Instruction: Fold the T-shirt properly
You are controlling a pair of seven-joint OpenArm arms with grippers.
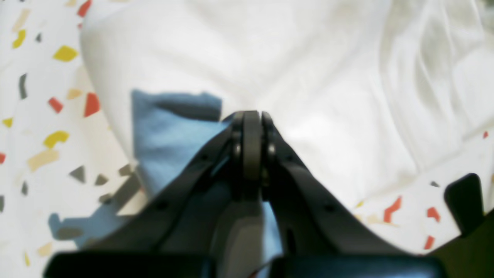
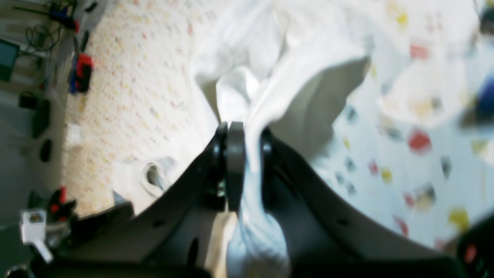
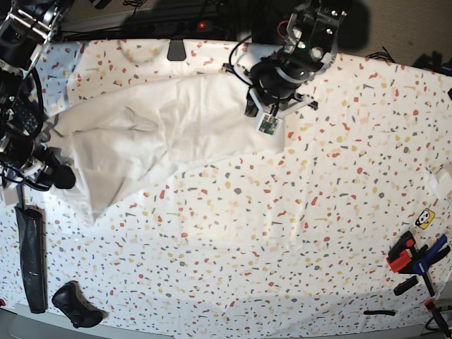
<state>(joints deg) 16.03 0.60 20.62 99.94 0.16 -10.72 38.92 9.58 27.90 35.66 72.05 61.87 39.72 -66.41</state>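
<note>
On the far left of the base view the right tool (image 3: 53, 173) sits at the desk's left edge, where the T-shirt (image 3: 141, 141) ends. Its wrist view shows the jaws pinching a bunched fold of the white cloth (image 2: 252, 162), which rises between them and fans out beyond.

The T-shirt lies spread across the far-left part of the speckled desk (image 3: 282, 233), wrinkled and uneven, with one corner trailing toward the near side. No neat fold line shows, and the garment is not squared up. As a judgement, the folding is at an early stage: an edge is gripped, but the sleeves and body are yet to be brought over and flattened.

Further right, the left tool (image 3: 272, 116) rests at the shirt's right edge. In its wrist view the jaws are pressed together (image 1: 251, 127) on or just above the cloth; whether any fabric is caught between them I cannot tell.

At the near left lies a black controller-like object (image 3: 76, 304), and at the near right, well apart from the shirt, are clamps (image 3: 417, 258).
</note>
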